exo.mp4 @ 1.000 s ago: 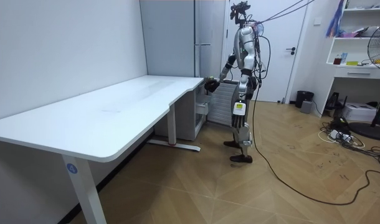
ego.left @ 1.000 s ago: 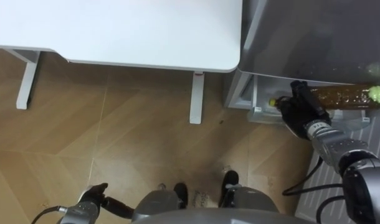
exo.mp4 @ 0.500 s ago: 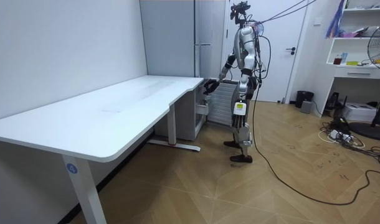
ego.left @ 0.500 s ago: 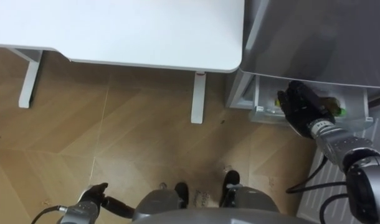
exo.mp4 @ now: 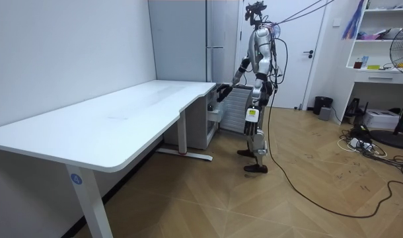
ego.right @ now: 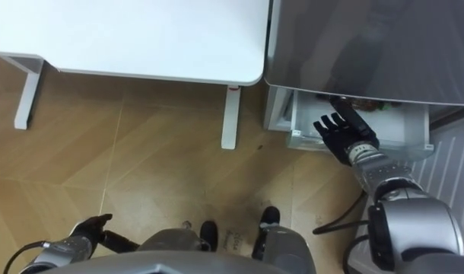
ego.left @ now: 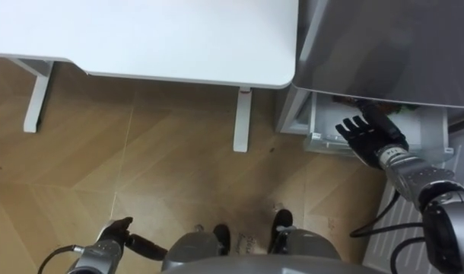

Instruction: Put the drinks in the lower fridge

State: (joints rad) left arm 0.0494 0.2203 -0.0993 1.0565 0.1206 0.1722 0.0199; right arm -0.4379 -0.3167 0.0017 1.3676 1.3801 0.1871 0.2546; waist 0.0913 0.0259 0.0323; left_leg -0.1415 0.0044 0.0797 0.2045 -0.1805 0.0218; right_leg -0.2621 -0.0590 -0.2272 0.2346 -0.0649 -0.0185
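Observation:
The brown drink bottle point(ego.right: 369, 104) lies in the open white drawer point(ego.left: 317, 137) at the foot of the grey fridge point(ego.left: 384, 46), mostly hidden under the fridge's top edge. My right hand point(ego.left: 369, 133) hovers over the drawer just in front of the bottle, fingers spread and straight, holding nothing. In the right eye view that right hand's thumb overlaps the bottle. My left hand point(ego.left: 110, 237) hangs low at my side with relaxed fingers. In the room view I stand facing the fridge point(exo.mp4: 188, 39), right arm stretched towards the drawer point(exo.mp4: 216, 114).
A white desk point(ego.left: 141, 30) runs along the left, its corner touching the fridge, with a white leg point(ego.left: 241, 118) close to the drawer. A white ribbed panel point(exo.mp4: 236, 106) stands to my right. Wooden floor lies open behind me.
My right hand was shut on the bottle over the drawer; it has opened and let go. The bottle now rests deeper in the drawer. The left hand has barely moved.

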